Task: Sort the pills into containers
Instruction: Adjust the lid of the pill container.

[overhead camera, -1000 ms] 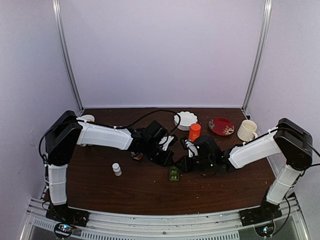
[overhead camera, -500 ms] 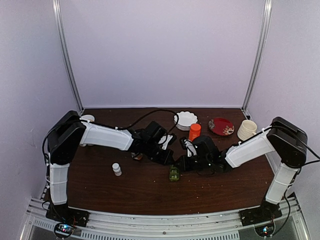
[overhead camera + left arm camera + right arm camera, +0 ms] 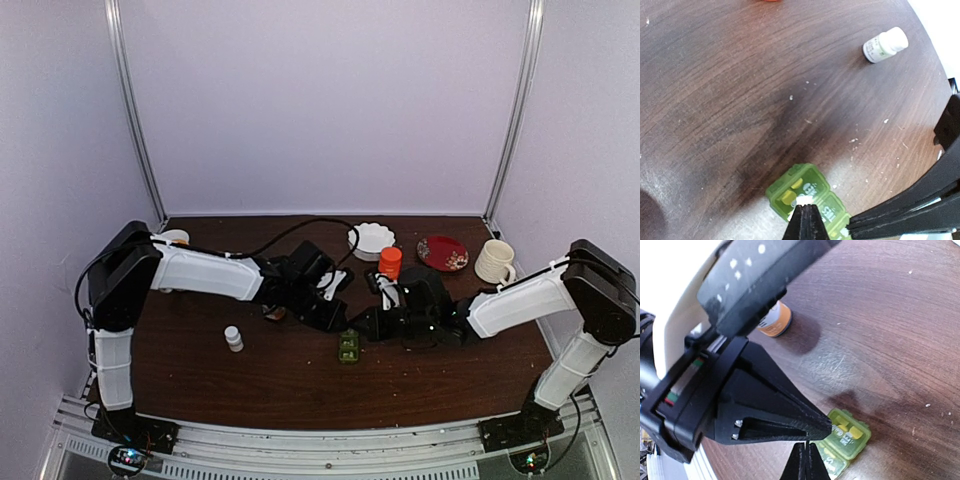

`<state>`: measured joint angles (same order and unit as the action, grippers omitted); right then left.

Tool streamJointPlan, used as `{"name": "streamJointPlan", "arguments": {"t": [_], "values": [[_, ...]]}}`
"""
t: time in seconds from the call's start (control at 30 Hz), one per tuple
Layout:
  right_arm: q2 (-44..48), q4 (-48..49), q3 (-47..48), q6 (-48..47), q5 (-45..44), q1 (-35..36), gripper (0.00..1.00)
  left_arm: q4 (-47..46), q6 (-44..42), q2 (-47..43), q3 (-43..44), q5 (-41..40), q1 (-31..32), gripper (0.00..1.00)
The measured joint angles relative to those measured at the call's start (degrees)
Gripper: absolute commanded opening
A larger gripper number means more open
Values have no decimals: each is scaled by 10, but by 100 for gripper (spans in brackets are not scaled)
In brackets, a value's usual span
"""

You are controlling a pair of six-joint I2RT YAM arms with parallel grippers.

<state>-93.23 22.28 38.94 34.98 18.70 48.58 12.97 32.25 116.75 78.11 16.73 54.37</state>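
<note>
The green pill box [image 3: 348, 346] sits closest to the front edge of the table [image 3: 300, 395], lids shut, with yellowish bits in the cells. Both grippers meet right over it. The left gripper [image 3: 805, 207] is clenched tight, and a tiny whitish spot shows right at its tip. I honestly can't tell if it's something pinched, something just lying there, or only glare. The right gripper [image 3: 805, 445] is squeezed closed too, with nothing visible in it, pointing at the box from the other side. Off to the left stands a small white bottle [image 3: 233, 338]. Further back are the orange bottle [image 3: 389, 262], a white bowl [image 3: 371, 240], a red plate [image 3: 442, 252] and a cream mug [image 3: 494, 261].
</note>
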Motion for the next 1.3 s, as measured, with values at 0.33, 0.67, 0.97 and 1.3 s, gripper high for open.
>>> {"name": "streamJointPlan", "arguments": {"t": [0.33,0.67,0.97,1.3], "values": [[-25,46,-35,12,32,18,0,3,0,-6,-3,11,1,0],[-55,71,-40,24,45,22,0,-31,2,19,-4,28,1,0],[-55,71,-39,23,44,22,0,21,-4,7,11,15,1,0],[-55,66,-37,22,44,22,0,-34,0,-37,-28,15,2,0]]}}
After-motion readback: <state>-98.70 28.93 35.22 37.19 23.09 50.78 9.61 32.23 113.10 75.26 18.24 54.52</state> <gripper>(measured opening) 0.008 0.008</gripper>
